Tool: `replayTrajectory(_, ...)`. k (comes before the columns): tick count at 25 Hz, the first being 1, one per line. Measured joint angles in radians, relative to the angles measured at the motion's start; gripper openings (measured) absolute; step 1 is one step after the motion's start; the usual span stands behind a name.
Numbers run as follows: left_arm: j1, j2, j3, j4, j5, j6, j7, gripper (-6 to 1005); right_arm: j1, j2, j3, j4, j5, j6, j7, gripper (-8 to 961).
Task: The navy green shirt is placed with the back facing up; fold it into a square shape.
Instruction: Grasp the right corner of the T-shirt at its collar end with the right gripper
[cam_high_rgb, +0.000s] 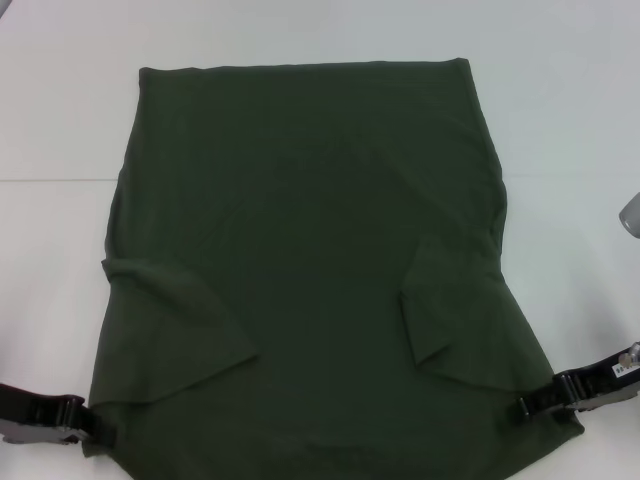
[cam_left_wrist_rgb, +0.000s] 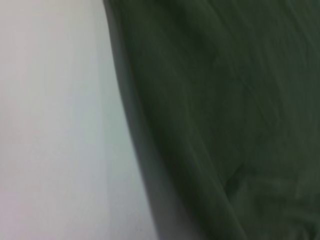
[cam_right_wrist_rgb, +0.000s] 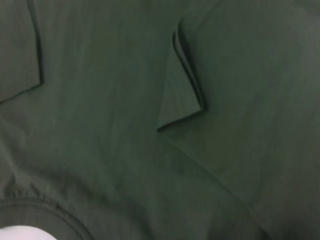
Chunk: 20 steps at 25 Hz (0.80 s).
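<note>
At the near left corner the left gripper (cam_high_rgb: 100, 425) reaches in low and level from the table's left edge, its tip touching the shirt's side edge, though whether its claw is clamped on the cloth or apart cannot be told. The navy green shirt (cam_high_rgb: 310, 260) lies flat, plain side up, across the middle of the white table (cam_high_rgb: 60, 120), both short sleeves folded inward over the body and the hem at the far side. At the near right corner the right gripper (cam_high_rgb: 527, 405) comes in level from the right, tip meeting the shirt's edge, its claw's state likewise unclear; its wrist view shows a folded sleeve (cam_right_wrist_rgb: 187, 85) and the ribbed collar (cam_right_wrist_rgb: 45, 212)
</note>
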Motion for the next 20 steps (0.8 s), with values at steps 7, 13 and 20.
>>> replayTrajectory(7, -0.002, 0.002, 0.000, 0.000, 0.000, 0.000, 0.000, 53, -0.004, -0.029, 0.000, -0.010, -0.003, -0.012, 0.001, 802)
replayTrajectory(13, -0.005, 0.003, 0.000, 0.000, 0.000, -0.002, 0.000, 53, -0.010, -0.042, 0.000, -0.011, -0.026, -0.009, -0.005, 802)
replayTrajectory(20, -0.008, 0.005, 0.000, 0.000, 0.000, -0.004, -0.001, 53, -0.007, -0.028, 0.000, -0.012, -0.059, 0.000, -0.011, 802)
